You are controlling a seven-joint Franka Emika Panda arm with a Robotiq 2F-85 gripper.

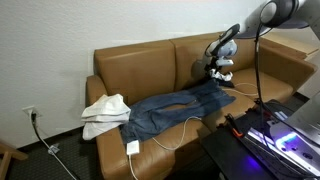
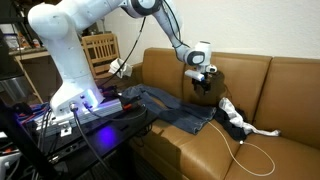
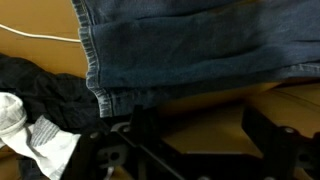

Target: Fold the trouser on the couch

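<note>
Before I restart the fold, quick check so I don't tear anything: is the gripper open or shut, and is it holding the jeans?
The gripper: open, holding nothing, above the jeans on the couch.

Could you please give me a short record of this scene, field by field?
surface: couch, tan-brown leather
garment: trouser, dark blue denim, spread along the seats, not yet folded
hand: hand, open and holding nothing, over one end of the trouser
contact with trouser: cannot tell
other cloth: white cloth bundle over the armrest by the trouser's other end
cable: white cable lying loose on the seat cushion
</note>
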